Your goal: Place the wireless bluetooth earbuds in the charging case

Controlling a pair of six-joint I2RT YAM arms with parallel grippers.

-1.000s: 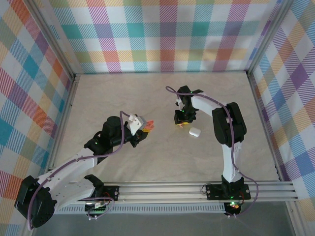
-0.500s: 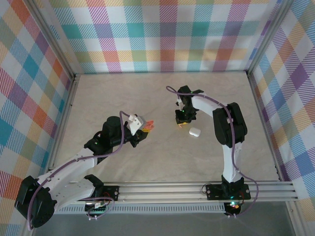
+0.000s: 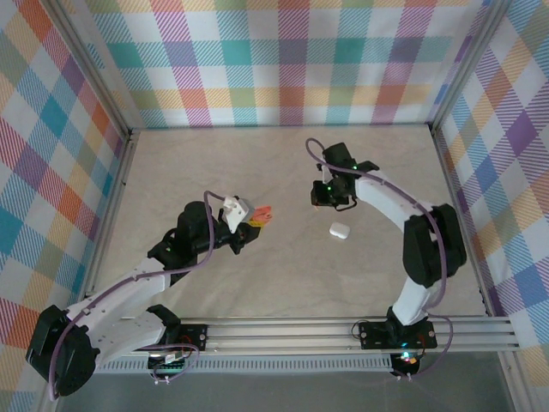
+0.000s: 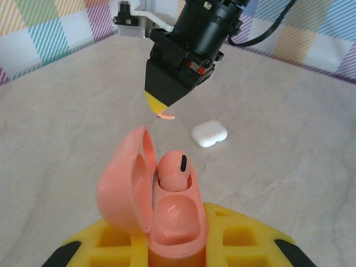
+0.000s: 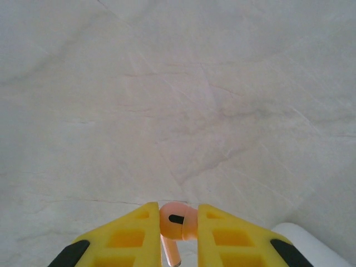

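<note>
Underneath, table: pale marbled table (image 3: pixel 214 172) fenced by plaid panels (image 3: pixel 283 60); the work sits near its middle.
Left arm: the left gripper (image 3: pixel 256 219) is raised off the surface, its yellow fingers clenched on the base of the small rounded salmon-pink hinged charging case (image 4: pixel 172 222), which it presents mouth-up.
Right arm: the right gripper (image 4: pixel 157 103) hangs at about 2 o'clock from the left one in the top view, apart from it. Its yellow fingers (image 5: pixel 146 218) nip the held earbud (image 5: pixel 178 218), a tiny salmon-pink plastic bud with a short stem.
White case: a small rounded white plastic case (image 3: pixel 340 229), closed, lies on the table at about 5 o'clock from the right gripper. It looks to have no part in this job.
Case detail: the lid is swung open toward 9 o'clock in the left wrist view.
Seated earbud: the seated earbud (image 4: pixel 173 169), the matching salmon-pink bud, sits in the far socket, and the near socket reads as empty.
Bud axis: in the right wrist view the held earbud's long axis runs 12 to 6, stem toward 6. A thin pink end pokes out under the yellow tip in the left wrist view.
Key relation: from the left wrist, the right gripper stands at 12 o'clock from the open case, lower than and beyond it, with a clear gap.
Next move, as a judgement: the right arm must travel toward 6 o'clock in that view and rise, with the bud's axis matched to the empty near socket.
</note>
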